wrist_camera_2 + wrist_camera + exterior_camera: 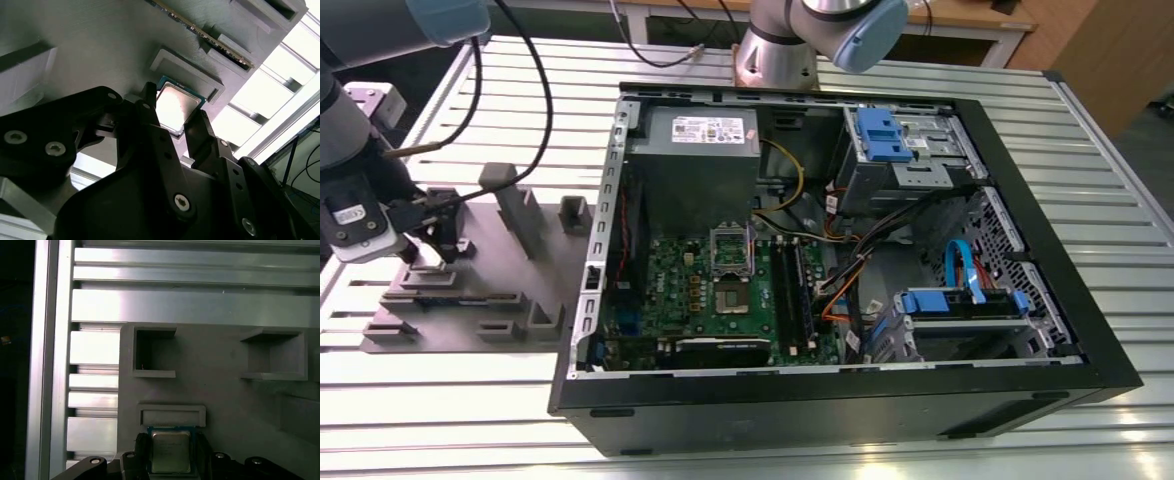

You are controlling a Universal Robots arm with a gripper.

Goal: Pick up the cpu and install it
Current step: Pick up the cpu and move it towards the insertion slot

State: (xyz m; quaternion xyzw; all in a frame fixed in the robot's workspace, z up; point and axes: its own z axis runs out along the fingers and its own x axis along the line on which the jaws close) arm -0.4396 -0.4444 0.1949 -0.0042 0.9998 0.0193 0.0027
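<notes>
Gripper (173,116): clamped on two opposite edges of the cpu (176,102).
Cpu: held over the grey fixture tray (225,390).
Computer case (854,395): seen opened at the exterior view's right.

We see our arm (358,130) coming down at the exterior view's left, a blue-capped joint high above it and the grey wrist tilted over, with cables trailing along it. Our black gripper (443,238) hangs from that wrist and points downward. In both wrist views the jaws stand on either side of the cpu (171,452), pressed against two opposite edges, and the dark linkage plates spread out behind them.
</notes>
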